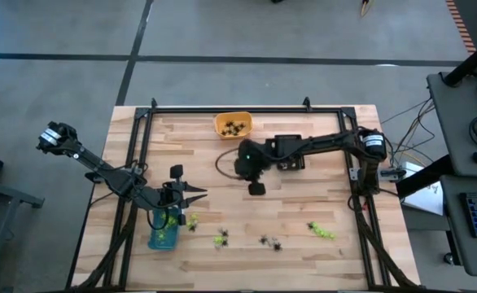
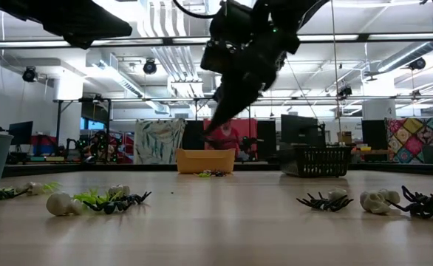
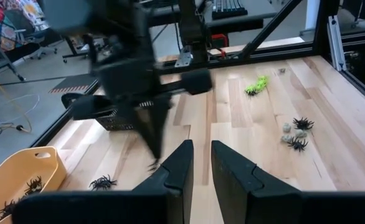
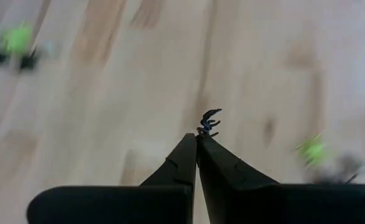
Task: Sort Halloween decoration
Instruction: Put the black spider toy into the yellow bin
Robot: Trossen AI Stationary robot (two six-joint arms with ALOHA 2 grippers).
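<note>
Spider pinched in the right gripper [image 4: 197, 138], held in the air over the middle of the pale wooden table [image 1: 304, 220].

The right gripper's fingers are together on a tiny black plastic spider [image 4: 209, 122], whose legs poke out past the tips. The left gripper [image 3: 200, 155] hangs over the table's left side just above a blue tray [image 1: 164, 236], its fingers a narrow gap apart with nothing between them. More black spiders lie in the orange plastic tray [image 1: 233, 124] at the far edge. Lime-green, black and whitish trinkets [image 1: 321, 231] lie scattered along the near side.
</note>
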